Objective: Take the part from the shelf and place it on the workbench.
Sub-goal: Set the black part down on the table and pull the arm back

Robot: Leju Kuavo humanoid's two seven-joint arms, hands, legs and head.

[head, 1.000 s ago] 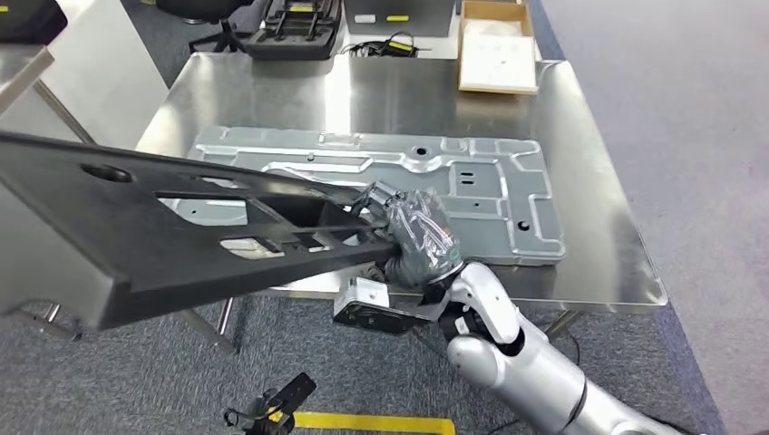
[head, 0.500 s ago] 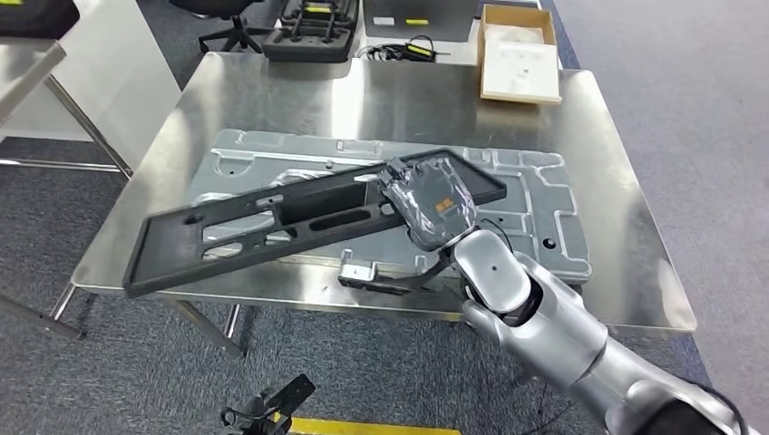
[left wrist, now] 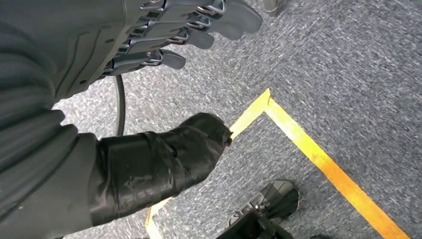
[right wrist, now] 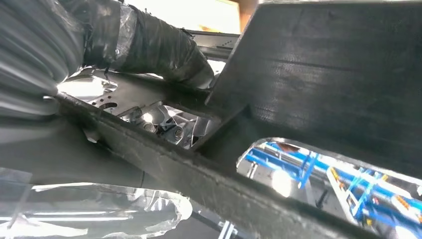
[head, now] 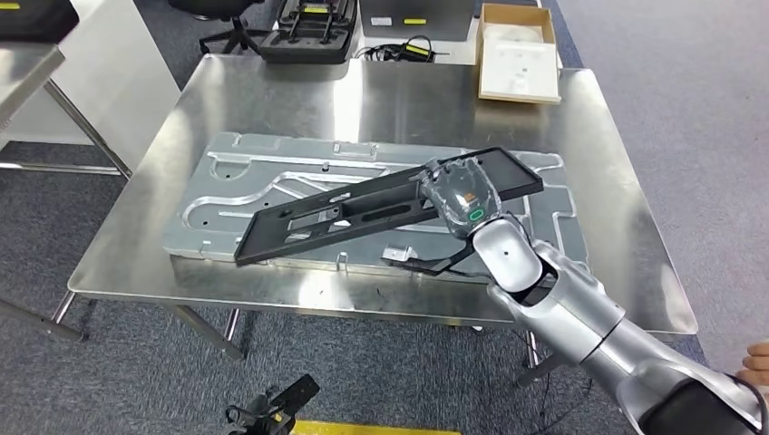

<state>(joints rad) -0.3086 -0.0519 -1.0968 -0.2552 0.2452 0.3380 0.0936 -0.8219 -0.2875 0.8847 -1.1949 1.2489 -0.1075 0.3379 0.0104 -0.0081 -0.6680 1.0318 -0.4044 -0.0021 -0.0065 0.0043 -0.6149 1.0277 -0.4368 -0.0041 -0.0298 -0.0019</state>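
The right hand (head: 461, 198) carries the black part (head: 363, 210) in from the workbench's (head: 272, 100) left edge — lower, flatter — over the grey panel (head: 236, 172).

Lying across the frame, grey carpet (head: 653, 100) with yellow floor tape (left wrist: 318, 154); standing upper left, white cabinet (head: 109, 82).

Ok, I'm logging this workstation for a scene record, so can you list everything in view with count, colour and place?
Workbench: one, steel, centre.
Stamped panel: one, silver, flat on the workbench.
Black part: one, long and slotted, tilted over the panel.
Cardboard box: one, tan, on the bench's far right corner.
Black case: one, beyond the far edge.
Floor tape: yellow, on grey carpet.
Person's hand: one, lower right edge.
Left hand: holds nothing, hanging over the floor.
Right hand: grips the black part.
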